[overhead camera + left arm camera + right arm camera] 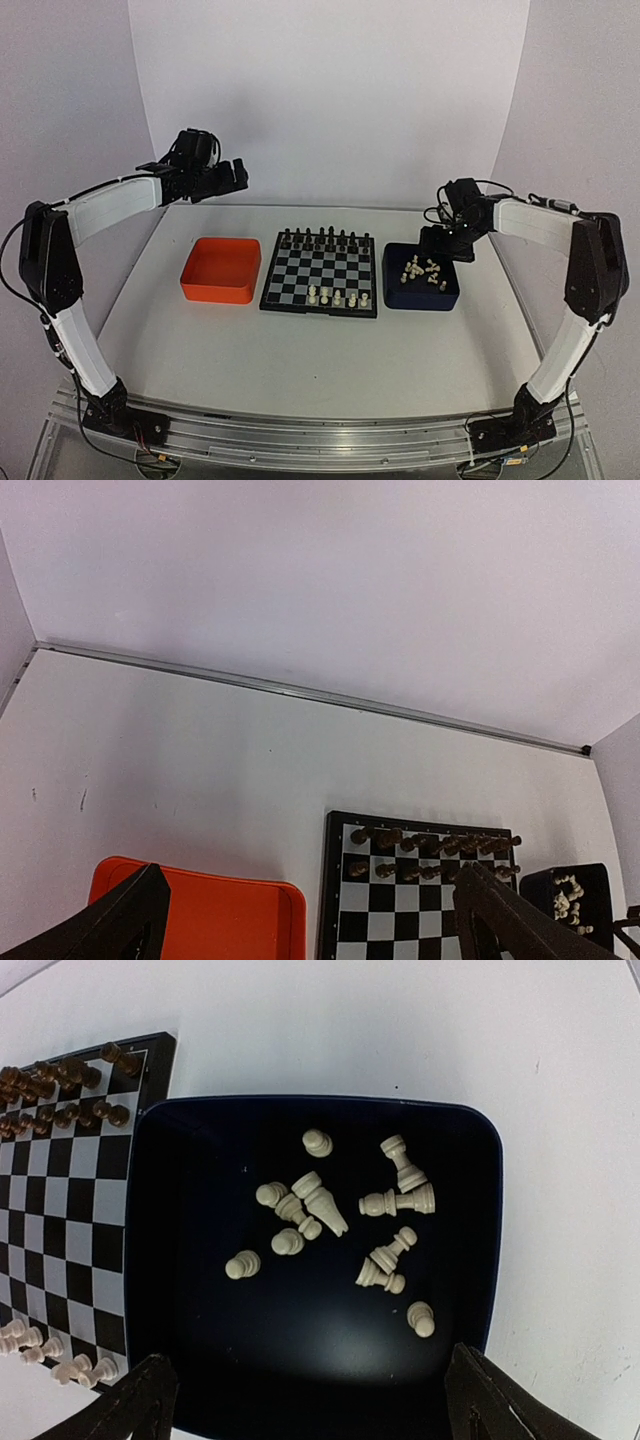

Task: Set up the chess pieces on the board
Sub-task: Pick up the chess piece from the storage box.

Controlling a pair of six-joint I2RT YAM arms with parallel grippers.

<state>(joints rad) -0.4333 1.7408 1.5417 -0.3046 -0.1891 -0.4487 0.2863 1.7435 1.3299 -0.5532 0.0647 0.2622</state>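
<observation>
Several chess pieces (320,1205) lie in the dark blue tray (485,1160) below my right gripper (315,1405), jaws spread and empty. My left gripper (310,920), likewise spread, hangs well off the board (400,920).

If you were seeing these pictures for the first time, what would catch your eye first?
The bright orange square tray stands out, empty, left of the black-and-grey checked chessboard. On its right, cream-white plastic chess pieces lie jumbled in a dark blue square tray.
</observation>
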